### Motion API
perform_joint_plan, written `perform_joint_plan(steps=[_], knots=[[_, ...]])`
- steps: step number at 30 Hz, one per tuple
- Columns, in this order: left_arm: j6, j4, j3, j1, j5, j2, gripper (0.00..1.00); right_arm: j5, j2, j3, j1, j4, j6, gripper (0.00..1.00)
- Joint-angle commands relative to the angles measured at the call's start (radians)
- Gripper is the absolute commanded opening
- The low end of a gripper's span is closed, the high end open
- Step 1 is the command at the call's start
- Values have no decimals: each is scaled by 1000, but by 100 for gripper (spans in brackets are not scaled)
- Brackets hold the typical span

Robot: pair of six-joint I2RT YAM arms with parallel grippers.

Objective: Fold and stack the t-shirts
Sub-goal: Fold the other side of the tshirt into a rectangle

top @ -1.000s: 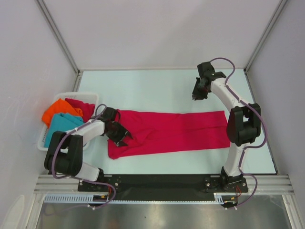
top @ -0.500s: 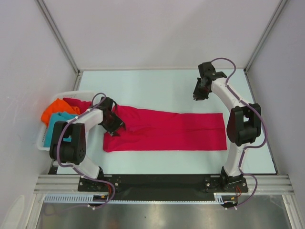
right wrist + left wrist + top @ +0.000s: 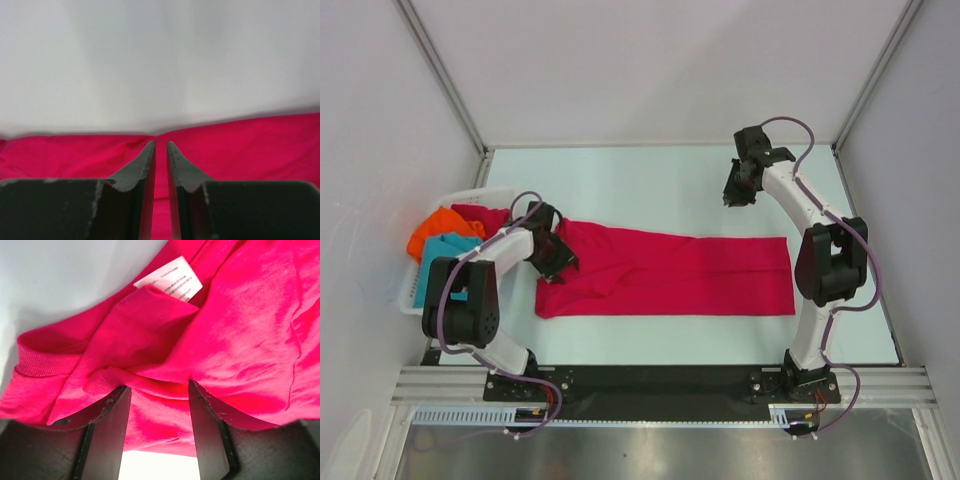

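Observation:
A crimson red t-shirt [image 3: 680, 275] lies as a long folded strip across the table. My left gripper [image 3: 556, 258] sits at its bunched left end. In the left wrist view the jaws [image 3: 159, 386] stand apart, their tips pressed against rumpled red cloth [image 3: 240, 330] near the white neck label [image 3: 169, 281]. My right gripper [image 3: 733, 195] hovers behind the strip's right part, apart from it. Its jaws [image 3: 161, 143] are almost together with nothing between them, and the red shirt [image 3: 250, 145] lies beyond them. The orange t-shirt [image 3: 435, 228], the teal t-shirt [image 3: 438, 250] and a second red t-shirt [image 3: 485, 215] lie in the basket.
The white slotted basket [image 3: 480, 193] stands at the table's left edge, just left of my left gripper. Metal frame posts and white walls close in the back and both sides. The black arm-base rail runs along the near edge.
My left gripper has moved left and back, dragging the shirt's left end with it. The strip now lies straighter and narrower. The right arm has hardly moved.

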Motion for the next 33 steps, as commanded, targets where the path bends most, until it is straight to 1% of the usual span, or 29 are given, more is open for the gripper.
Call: perform_joint_plan(steps=[1, 6, 9, 10, 12, 13, 16, 17, 19, 21, 24, 28, 33], knots=[[35, 35, 50, 12, -64, 1, 55, 2, -22, 33, -5, -12, -11, 20], [55, 99, -45, -31, -3, -64, 56, 3, -27, 20, 3, -8, -5, 20], [56, 130, -95, -99, 16, -95, 56, 0, -22, 14, 15, 3, -2, 20], [56, 132, -103, -143, 16, -110, 56, -1, -19, 14, 19, 6, 2, 20], [65, 141, -114, -192, 19, -121, 56, -8, -10, 22, 30, 8, 7, 20], [67, 136, -109, -243, 8, -128, 56, -8, 2, 26, 44, 8, 9, 20], [72, 125, -80, -333, -39, -145, 57, -9, 15, 40, 62, 6, 12, 20], [73, 104, -68, -350, -93, -157, 57, -8, 18, 42, 67, 8, 15, 20], [98, 76, -22, -401, -153, -164, 58, -9, 22, 43, 73, 8, 15, 20], [121, 4, 12, -423, -272, -158, 59, -6, 19, 42, 78, 3, 13, 20], [130, -78, 53, -424, -373, -141, 60, -2, 13, 36, 78, 3, 12, 20], [99, -114, 55, -423, -408, -164, 60, -17, 25, 40, 79, 5, 7, 20], [46, -163, 56, -423, -435, -176, 60, -29, 59, 57, 114, 8, 6, 21]])
